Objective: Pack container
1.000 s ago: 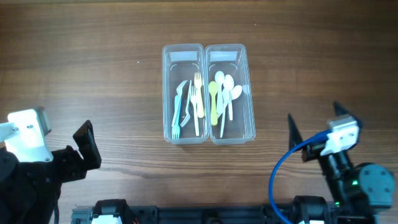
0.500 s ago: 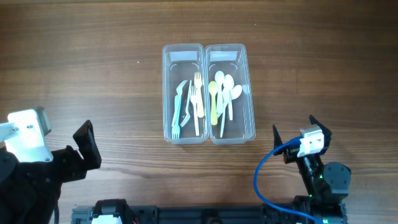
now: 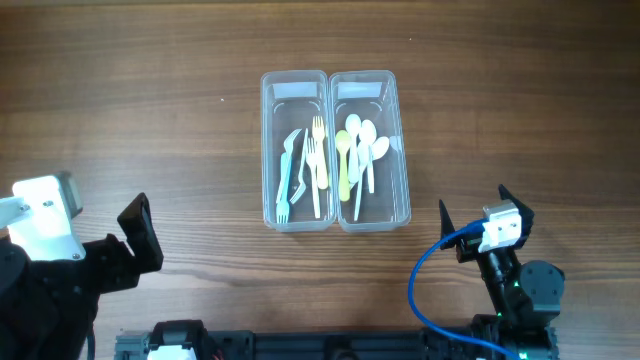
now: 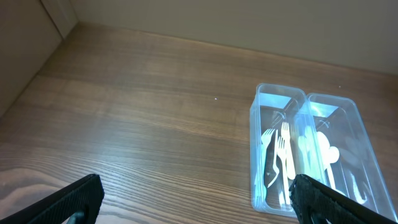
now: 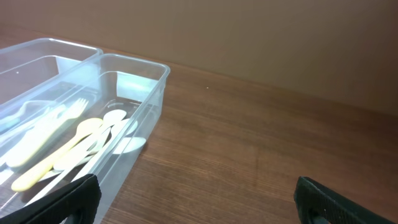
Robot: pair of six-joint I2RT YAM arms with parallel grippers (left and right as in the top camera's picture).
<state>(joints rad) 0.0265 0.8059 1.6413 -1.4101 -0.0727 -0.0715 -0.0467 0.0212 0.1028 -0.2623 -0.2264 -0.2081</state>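
Observation:
Two clear plastic containers stand side by side mid-table. The left container (image 3: 272, 150) holds several plastic forks (image 3: 315, 160) in blue, white and yellow. The right container (image 3: 402, 150) holds several spoons (image 3: 355, 150) in white and yellow. Both show in the left wrist view (image 4: 258, 149) and the right wrist view (image 5: 143, 93). My left gripper (image 3: 140, 232) is open and empty at the near left, its fingers wide apart (image 4: 199, 202). My right gripper (image 3: 478, 212) is open and empty at the near right, just right of the spoon container (image 5: 196, 199).
The wooden table (image 3: 130, 110) carries nothing else. A blue cable (image 3: 425, 280) loops beside the right arm. A wall edge shows at the far left in the left wrist view (image 4: 37, 43).
The right arm lowered toward the table a second ago, then held still. The left arm has not moved.

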